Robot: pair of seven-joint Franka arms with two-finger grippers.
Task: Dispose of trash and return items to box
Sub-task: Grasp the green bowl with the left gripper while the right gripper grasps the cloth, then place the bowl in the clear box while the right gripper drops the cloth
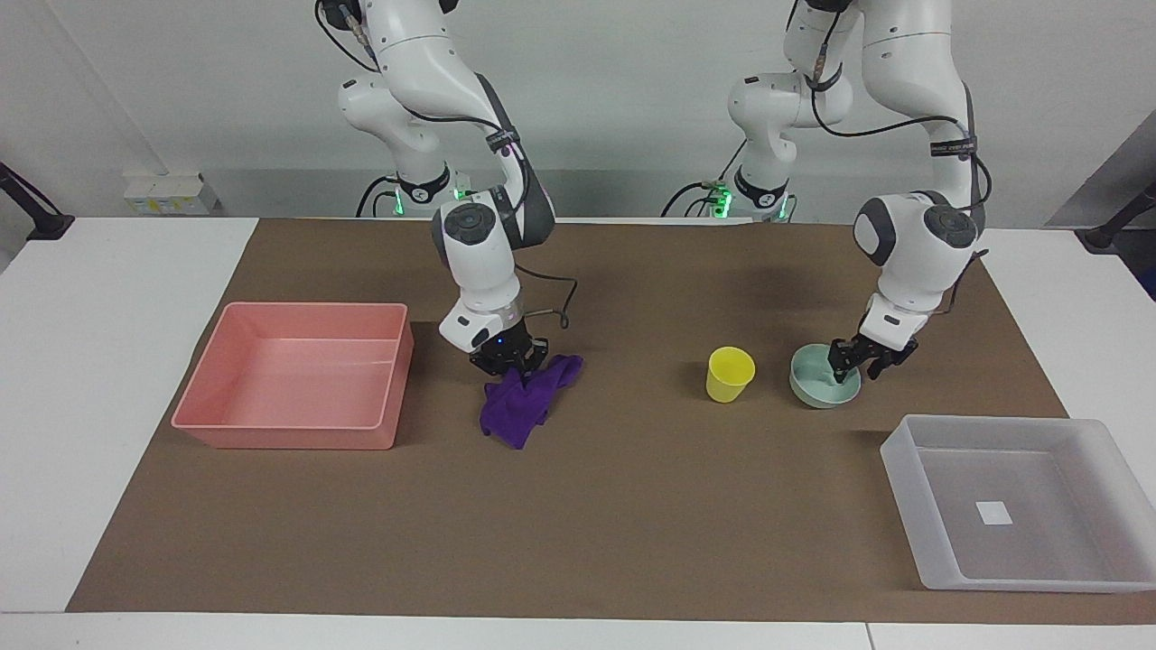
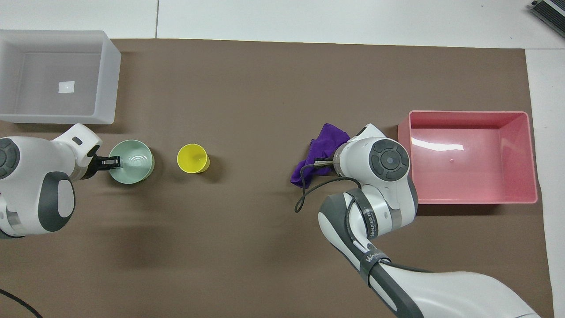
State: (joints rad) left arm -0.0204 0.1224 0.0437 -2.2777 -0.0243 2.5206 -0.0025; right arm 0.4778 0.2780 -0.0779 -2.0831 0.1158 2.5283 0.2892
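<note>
Your right gripper (image 1: 508, 360) has its fingers drawn together on the top edge of the purple rag (image 1: 521, 402), which lies bunched on the mat just beside the pink bin (image 1: 293, 376), on the bin's yellow-cup side. Most of the cloth hangs or trails loose below the pinch, so if you carry it low, the tail could drag against the bin's wall and pull free, or drape over the rim instead of dropping inside. Your left gripper (image 1: 858, 360) straddles the rim of the mint-green bowl (image 1: 820, 382), one finger inside and one outside; whether they are already clamped I cannot tell. A grip on a thin sloped rim like that may slip, and the bowl could tip or skid into the yellow cup (image 1: 729, 373), which stands just beside it on the bin's side. The frosted tray (image 1: 1019, 503) sits well apart from the bin at the left arm's end, nothing in it yet, so a tilted bowl might catch its wall on the way in.
</note>
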